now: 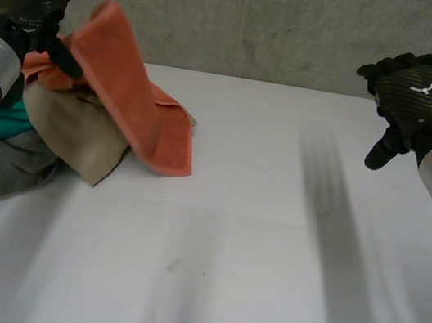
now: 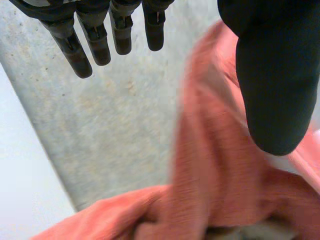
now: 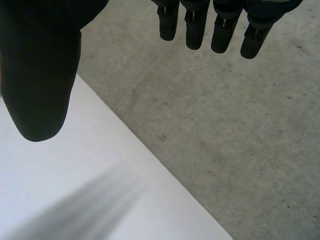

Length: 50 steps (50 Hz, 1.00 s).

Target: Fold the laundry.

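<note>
A pile of laundry lies at the table's far left. On top is an orange towel (image 1: 139,99), rising to a peak and draping down toward the table's middle. Under it lie a tan cloth (image 1: 71,133), a teal cloth (image 1: 9,120) and a grey cloth (image 1: 20,166). My left hand (image 1: 23,1) hovers at the pile's far left side, beside the towel's peak, with its thumb over the cloth. In the left wrist view its fingers (image 2: 95,40) are straight and apart from the thumb, and the orange towel (image 2: 210,190) lies beyond the thumb. My right hand (image 1: 422,92) hangs open above the far right, holding nothing, its fingers (image 3: 225,25) straight.
The white table (image 1: 252,242) stretches bare from the pile to the right arm and toward the front edge. A grey concrete wall (image 1: 289,24) stands right behind the table's far edge. In the right wrist view the table's edge (image 3: 125,150) meets the grey wall (image 3: 225,140).
</note>
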Motion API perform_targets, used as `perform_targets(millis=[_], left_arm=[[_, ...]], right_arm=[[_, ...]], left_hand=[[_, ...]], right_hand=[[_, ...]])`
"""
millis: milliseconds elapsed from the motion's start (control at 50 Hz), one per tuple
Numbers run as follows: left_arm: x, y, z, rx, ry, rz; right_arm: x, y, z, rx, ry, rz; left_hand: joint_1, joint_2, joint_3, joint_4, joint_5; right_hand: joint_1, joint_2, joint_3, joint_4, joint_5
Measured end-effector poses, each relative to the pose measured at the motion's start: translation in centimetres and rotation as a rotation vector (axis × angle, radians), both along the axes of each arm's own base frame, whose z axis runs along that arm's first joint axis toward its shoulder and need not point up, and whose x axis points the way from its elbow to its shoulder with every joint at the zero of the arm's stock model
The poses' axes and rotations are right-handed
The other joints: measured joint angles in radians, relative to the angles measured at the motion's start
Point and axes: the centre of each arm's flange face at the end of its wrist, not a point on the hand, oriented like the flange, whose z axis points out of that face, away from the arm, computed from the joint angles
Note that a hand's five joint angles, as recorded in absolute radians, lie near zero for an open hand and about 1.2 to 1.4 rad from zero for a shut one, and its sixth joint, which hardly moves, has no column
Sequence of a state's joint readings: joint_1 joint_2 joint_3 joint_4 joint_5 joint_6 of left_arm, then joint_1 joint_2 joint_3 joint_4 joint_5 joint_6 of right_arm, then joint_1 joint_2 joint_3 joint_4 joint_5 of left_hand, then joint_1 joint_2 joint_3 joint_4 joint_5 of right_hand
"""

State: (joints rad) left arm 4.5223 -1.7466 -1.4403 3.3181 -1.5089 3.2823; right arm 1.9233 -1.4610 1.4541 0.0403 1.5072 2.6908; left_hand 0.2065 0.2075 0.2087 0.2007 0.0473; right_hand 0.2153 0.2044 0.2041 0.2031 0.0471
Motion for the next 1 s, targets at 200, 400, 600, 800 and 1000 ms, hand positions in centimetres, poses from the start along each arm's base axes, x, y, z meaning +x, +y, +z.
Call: perform_targets(millis=[200,400,600,800,1000], left_arm=[[1.4,-5.3,-2.2,-0.106,-0.211,0.099],[1.9,-10.5,-7.6,-0.055,-0.326,0.120],[1.2,-11.7,-9.9,-0.024,-0.388,0.107],[-2.0,-6.2,2.5,-0.274,-0.176,0.042],[-7.3,2.2,7.4,-0.263,0.203,-0.256]], right_arm=[[1.2,0.8,-1.0,0.022,0.023,0.047],[1.4,0.5,-2.4,0.063,0.037,0.049],[1.4,0.3,-2.7,0.071,0.041,0.046],[1.2,-0.1,-2.6,0.067,0.039,0.034],[0.8,-0.7,-1.3,0.030,0.018,0.007]], left_hand=[[0.000,0.000,0.000,0.000,0.000],[0.000,0.000,0.000,0.000,0.000],[0.856,0.862,0.856,0.872,0.812],[0.880,0.981,0.975,0.996,0.912],[0.880,0.983,0.978,0.996,0.912]], right_hand=[[0.000,0.000,0.000,0.000,0.000],[0.000,0.000,0.000,0.000,0.000],[0.000,0.000,0.000,0.000,0.000],[0.000,0.000,0.000,0.000,0.000],[0.000,0.000,0.000,0.000,0.000]])
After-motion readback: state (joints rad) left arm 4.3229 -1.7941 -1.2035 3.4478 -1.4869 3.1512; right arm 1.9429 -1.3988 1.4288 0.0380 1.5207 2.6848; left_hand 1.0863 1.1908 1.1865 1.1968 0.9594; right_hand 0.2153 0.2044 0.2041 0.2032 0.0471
